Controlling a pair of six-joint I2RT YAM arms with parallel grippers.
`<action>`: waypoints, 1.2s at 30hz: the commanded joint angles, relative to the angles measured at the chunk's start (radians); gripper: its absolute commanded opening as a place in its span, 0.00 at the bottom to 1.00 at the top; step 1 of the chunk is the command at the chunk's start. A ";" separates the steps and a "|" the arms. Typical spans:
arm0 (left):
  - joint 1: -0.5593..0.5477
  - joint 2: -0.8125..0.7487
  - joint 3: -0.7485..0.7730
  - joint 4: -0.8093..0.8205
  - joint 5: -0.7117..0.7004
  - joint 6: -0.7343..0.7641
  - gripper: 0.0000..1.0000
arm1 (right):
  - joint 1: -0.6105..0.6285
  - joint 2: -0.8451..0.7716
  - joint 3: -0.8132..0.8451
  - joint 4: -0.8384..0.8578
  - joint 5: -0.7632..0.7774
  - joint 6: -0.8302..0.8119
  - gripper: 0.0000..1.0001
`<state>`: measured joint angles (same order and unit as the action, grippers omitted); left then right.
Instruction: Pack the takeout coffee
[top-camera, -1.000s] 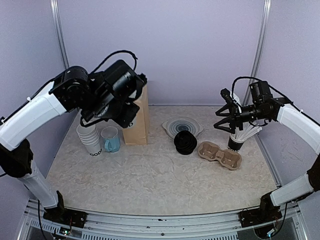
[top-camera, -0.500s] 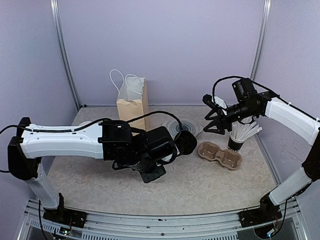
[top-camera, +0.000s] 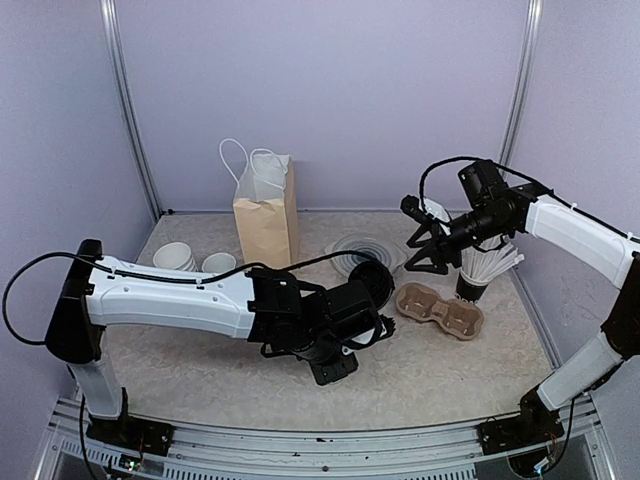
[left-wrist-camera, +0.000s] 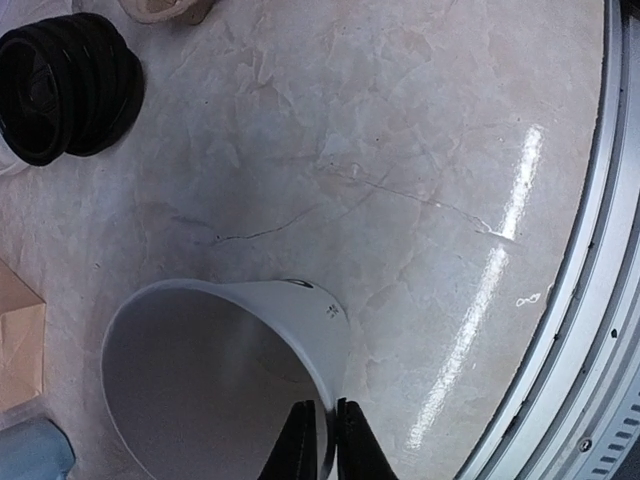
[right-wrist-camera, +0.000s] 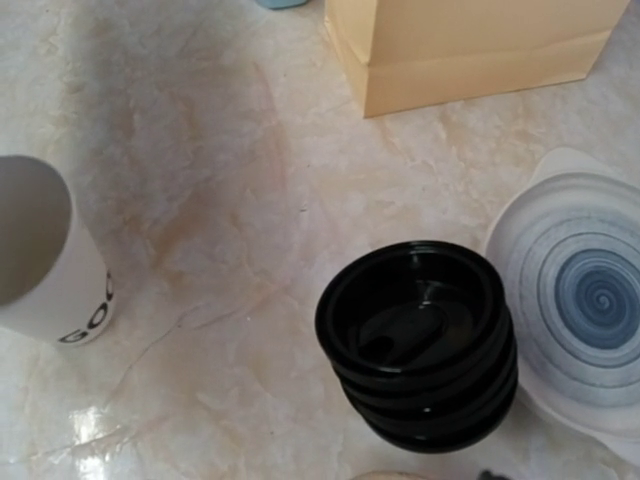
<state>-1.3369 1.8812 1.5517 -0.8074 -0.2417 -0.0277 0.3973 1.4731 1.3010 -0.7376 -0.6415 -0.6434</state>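
My left gripper is shut on the rim of a single white paper cup, one finger inside and one outside. The cup's mouth is open and it leans a little. It also shows in the right wrist view, with black lettering near its base, low by the table. In the top view my left wrist hides it. A stack of black lids sits just beyond it and shows at the lower centre of the right wrist view. My right gripper is open and empty, above and right of the lids.
A brown paper bag stands at the back. A nested stack of white cups and a blue mug are at the back left. A blue-swirl plate, a pulp cup carrier and a straw holder are at the right.
My left arm has swung from the cup stack at the back left down to the table's centre front, carrying the single cup. My right gripper has moved left and closer to the lids.
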 joint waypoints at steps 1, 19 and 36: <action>-0.007 0.021 0.003 0.027 0.010 0.016 0.16 | 0.013 0.011 0.027 -0.020 0.004 -0.008 0.67; 0.300 0.106 0.353 0.180 0.141 -0.151 0.53 | 0.011 -0.019 0.187 -0.010 0.142 0.124 0.61; 0.352 0.365 0.494 0.232 0.325 -0.297 0.45 | -0.015 -0.158 0.049 0.078 0.229 0.138 0.62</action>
<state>-0.9932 2.2326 2.0056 -0.5983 0.0299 -0.2741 0.3901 1.3609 1.3888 -0.7048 -0.4530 -0.5144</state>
